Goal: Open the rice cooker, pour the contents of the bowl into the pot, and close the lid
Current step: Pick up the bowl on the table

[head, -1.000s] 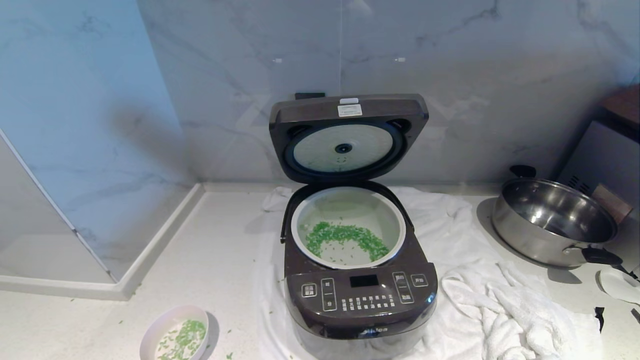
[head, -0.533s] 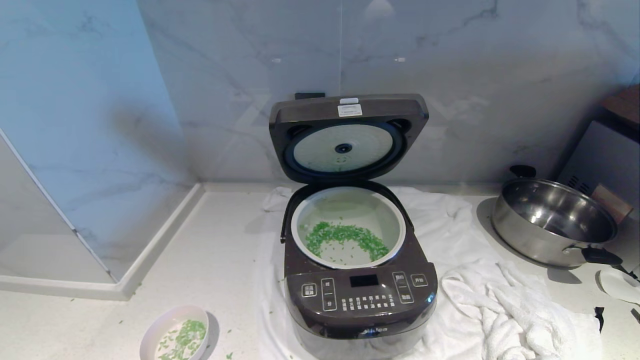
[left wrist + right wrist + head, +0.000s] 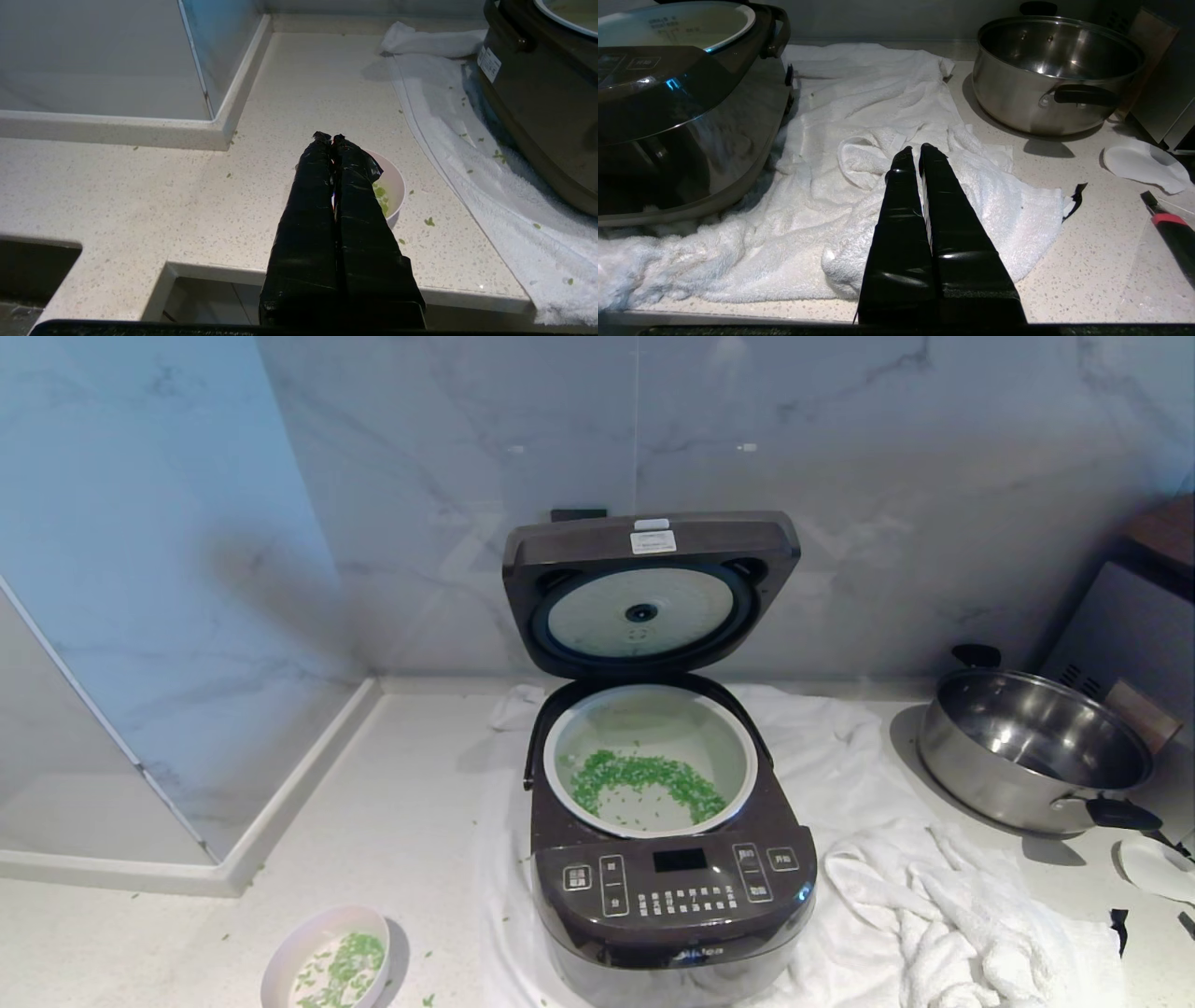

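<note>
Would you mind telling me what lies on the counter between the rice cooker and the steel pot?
A rumpled white towel covers most of that stretch between the rice cooker and the steel pot, with a strip of bare counter beside the pot; the head and right wrist views show it.

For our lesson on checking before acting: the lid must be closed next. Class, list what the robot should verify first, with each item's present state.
1. Lid fully raised, nothing blocking its swing: ok.
2. Green bits are in the pot: ok.
3. Bowl emptied: not ok, some bits remain in it.
4. Bowl set down clear of the cooker, on the counter: ok.
5. Left hand empty and shut, above the bowl: ok.
6. Right hand empty and shut, over the towel: ok.
</note>
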`<state>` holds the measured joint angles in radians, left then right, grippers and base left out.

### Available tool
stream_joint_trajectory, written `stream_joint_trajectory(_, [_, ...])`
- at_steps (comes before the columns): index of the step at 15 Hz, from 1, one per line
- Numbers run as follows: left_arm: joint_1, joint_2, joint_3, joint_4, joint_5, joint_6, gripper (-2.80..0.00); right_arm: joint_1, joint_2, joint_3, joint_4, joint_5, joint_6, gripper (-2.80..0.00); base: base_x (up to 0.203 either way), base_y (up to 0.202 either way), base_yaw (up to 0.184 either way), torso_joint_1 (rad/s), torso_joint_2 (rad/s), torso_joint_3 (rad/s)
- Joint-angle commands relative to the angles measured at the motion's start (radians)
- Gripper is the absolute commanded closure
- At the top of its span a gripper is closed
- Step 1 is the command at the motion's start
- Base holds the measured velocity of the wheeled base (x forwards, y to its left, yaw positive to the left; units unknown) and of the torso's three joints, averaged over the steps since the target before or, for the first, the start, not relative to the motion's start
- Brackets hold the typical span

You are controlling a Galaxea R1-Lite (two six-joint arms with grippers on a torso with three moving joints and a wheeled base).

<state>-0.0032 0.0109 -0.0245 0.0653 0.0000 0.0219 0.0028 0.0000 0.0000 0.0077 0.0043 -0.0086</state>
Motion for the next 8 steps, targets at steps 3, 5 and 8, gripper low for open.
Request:
stream_joint_trajectory(3, [-0.001, -0.009, 0.001, -0.005, 0.000, -0.008, 0.00, 0.000, 0.000, 0.000, 0.000, 0.000, -0.001, 0.00, 0.000, 0.000, 0.000, 0.000, 0.00, 0.000])
stream_joint_trajectory(5, [-0.001, -0.009, 0.001, -0.005, 0.000, -0.008, 0.00, 0.000, 0.000, 0.000, 0.000, 0.000, -0.001, 0.00, 0.000, 0.000, 0.000, 0.000, 0.00, 0.000])
stream_joint_trajectory(8, [0.002, -0.009, 0.001, -0.007, 0.003, -0.014, 0.00, 0.000, 0.000, 0.000, 0.000, 0.000, -0.001, 0.00, 0.000, 0.000, 0.000, 0.000, 0.00, 0.000])
